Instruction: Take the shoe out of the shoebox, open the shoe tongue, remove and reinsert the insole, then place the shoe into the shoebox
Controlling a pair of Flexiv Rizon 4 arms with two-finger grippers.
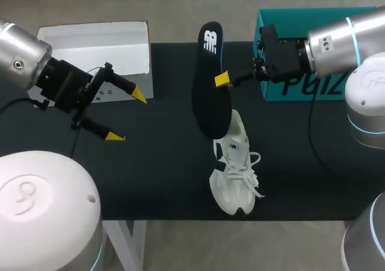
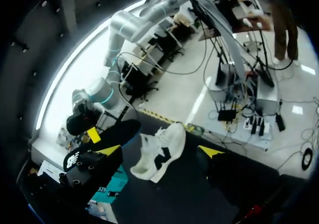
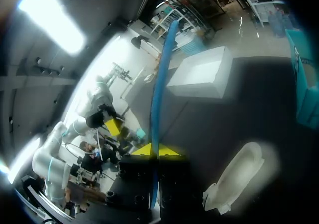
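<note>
Gripping the black insole (image 1: 207,102) by its edge at mid-frame, the right pincer (image 1: 222,79) should, I'd say, feed the lower end into the white shoe (image 1: 236,174) lying just below at lower centre. The left pincer (image 1: 127,117), spread open at frame left, could steady that shoe.

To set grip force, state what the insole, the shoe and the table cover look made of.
Insole: likely foam with a matte black fabric top, thin edge-on, with a blue edge.
Shoe: white textile-looking upper with laces and black side marks; sole probably foam or rubber.
Table cover: matte black, no glare, perhaps cloth or rubber mat.
</note>
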